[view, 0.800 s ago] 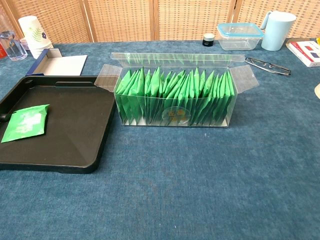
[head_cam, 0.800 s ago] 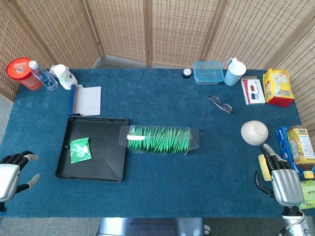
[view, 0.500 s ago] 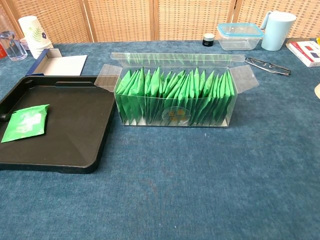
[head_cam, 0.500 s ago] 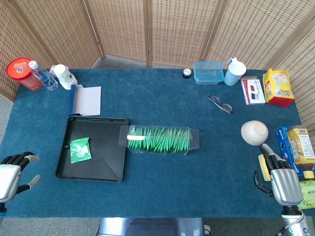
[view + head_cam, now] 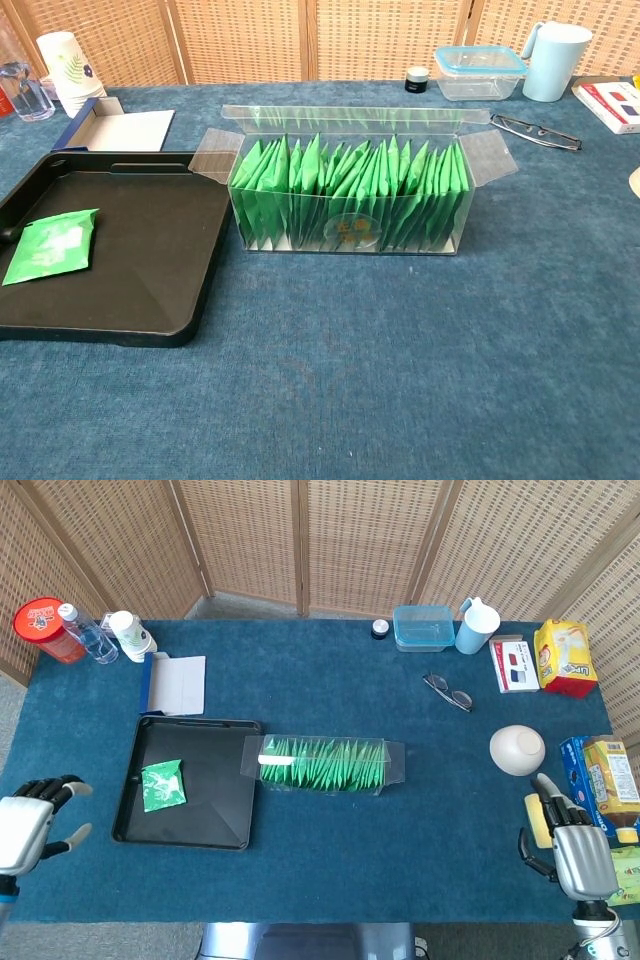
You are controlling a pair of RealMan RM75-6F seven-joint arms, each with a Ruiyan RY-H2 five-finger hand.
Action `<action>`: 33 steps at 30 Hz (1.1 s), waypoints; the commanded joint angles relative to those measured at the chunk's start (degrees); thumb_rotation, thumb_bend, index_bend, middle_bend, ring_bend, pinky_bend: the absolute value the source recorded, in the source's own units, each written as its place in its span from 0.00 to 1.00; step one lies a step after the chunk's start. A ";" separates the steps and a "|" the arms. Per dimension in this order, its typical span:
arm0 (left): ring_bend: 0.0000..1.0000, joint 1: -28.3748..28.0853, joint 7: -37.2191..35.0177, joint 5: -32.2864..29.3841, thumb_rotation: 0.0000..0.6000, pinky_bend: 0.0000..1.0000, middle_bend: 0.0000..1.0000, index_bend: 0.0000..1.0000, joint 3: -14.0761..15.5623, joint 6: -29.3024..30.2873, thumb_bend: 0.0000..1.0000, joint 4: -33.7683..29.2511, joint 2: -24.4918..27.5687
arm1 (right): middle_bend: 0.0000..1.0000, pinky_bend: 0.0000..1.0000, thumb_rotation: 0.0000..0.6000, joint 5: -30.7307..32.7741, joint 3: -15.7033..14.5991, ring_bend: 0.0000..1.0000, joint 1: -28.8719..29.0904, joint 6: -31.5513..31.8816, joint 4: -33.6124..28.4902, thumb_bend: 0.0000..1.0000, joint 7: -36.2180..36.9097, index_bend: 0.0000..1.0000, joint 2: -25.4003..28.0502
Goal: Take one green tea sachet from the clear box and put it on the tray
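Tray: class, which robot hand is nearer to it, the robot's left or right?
Left. The left robot hand sits open just off the tray's left edge. The right robot hand is at the far right of the table, beyond the clear box.

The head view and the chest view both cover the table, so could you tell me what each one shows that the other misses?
Only the head view shows the left hand and right hand, both empty at the table's near corners, plus the white bowl. Only the chest view shows the round label on the clear box. Both show the tray with one sachet on it.
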 commanded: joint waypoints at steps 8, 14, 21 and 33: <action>0.34 -12.64 -6.03 0.42 1.00 0.34 0.34 0.35 -4.93 -13.46 0.19 -0.96 3.41 | 0.11 0.32 0.24 0.92 0.36 0.22 0.36 -0.97 -0.93 0.58 -0.85 0.00 -0.69; 0.34 -19.81 -7.85 -0.04 1.00 0.34 0.34 0.32 -7.42 -20.40 0.19 0.38 1.49 | 0.11 0.32 0.24 1.49 0.52 0.22 0.40 -1.29 -1.44 0.58 -1.30 0.00 -1.01; 0.34 -31.62 -12.44 -1.20 1.00 0.34 0.34 0.32 -10.44 -31.67 0.19 4.35 -5.30 | 0.11 0.32 0.24 1.93 0.59 0.22 -0.22 -0.53 -2.07 0.58 -0.84 0.00 -0.66; 0.34 -43.45 -10.45 -5.84 1.00 0.34 0.34 0.31 -13.40 -40.18 0.18 7.84 -13.84 | 0.11 0.32 0.24 1.50 0.17 0.23 -1.10 0.57 -1.05 0.58 2.46 0.02 -1.43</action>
